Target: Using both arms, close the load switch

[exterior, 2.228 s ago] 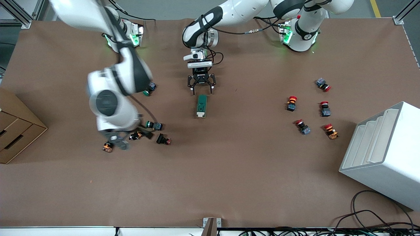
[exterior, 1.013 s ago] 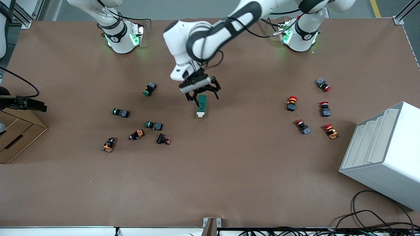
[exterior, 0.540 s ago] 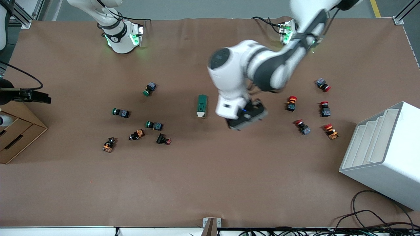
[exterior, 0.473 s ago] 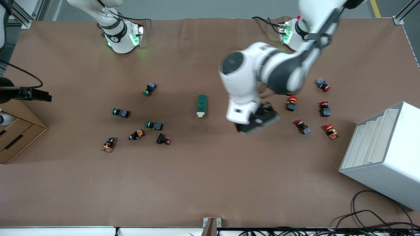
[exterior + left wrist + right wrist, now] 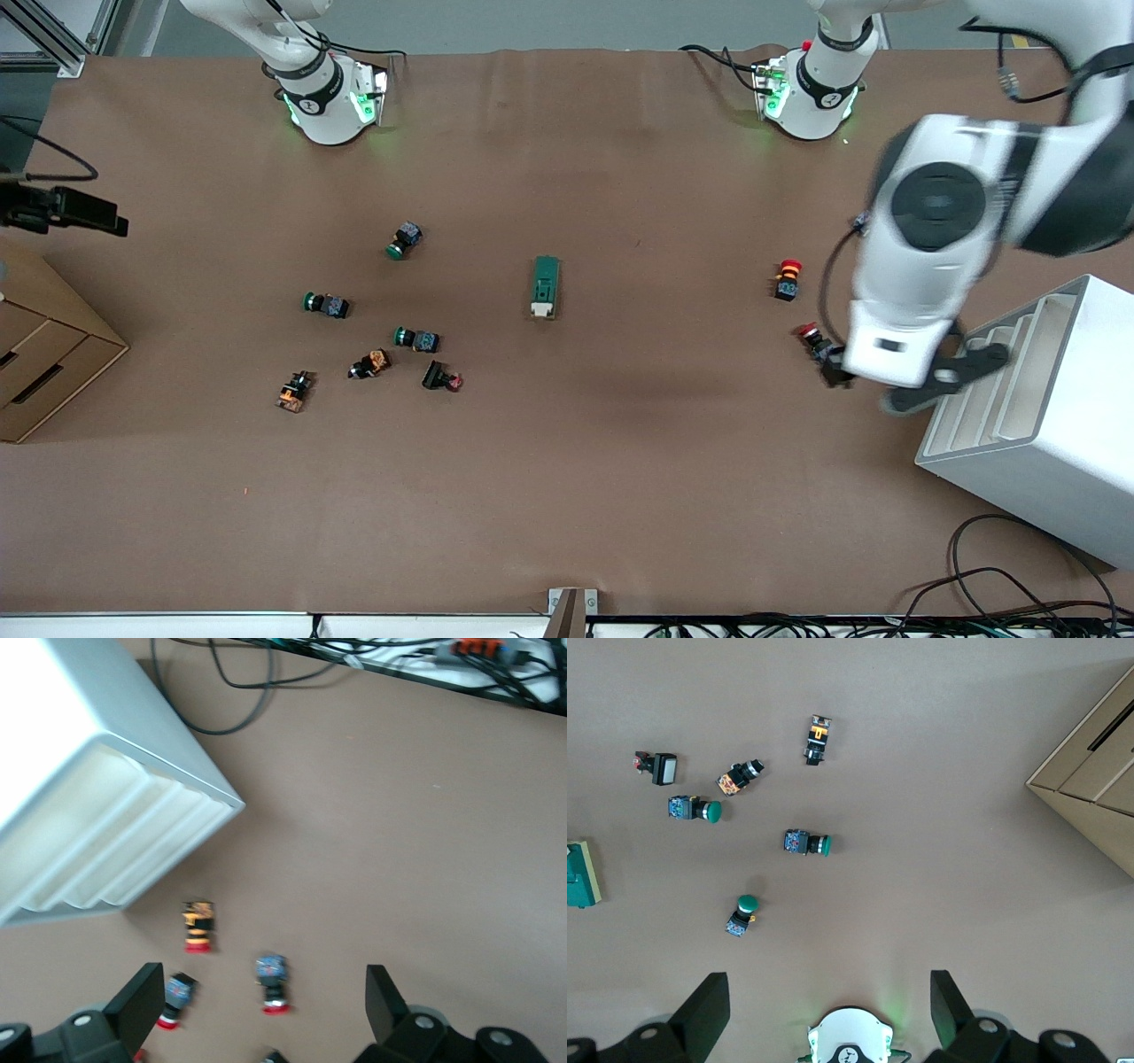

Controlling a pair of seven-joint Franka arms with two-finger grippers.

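Switch [image 5: 545,285]: slim dark-green block, white lever end at 6 o'clock, lying flat mid-table on matte brown cover [image 5: 567,496]; only its edge shows in the right wrist view. Left gripper [image 5: 921,383]: fingers spread wide, empty, over the red buttons [image 5: 275,981] beside the white ribbed bin [image 5: 1045,416], blurred. Right gripper [image 5: 828,1014]: spread wide, empty, high over its base; arm mostly cut off. Green buttons [image 5: 415,338] lie toward the right arm's end.

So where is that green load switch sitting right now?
In the front view the load switch lies alone near the middle of the table, between the green push buttons toward the right arm's end and the red ones toward the left arm's end.
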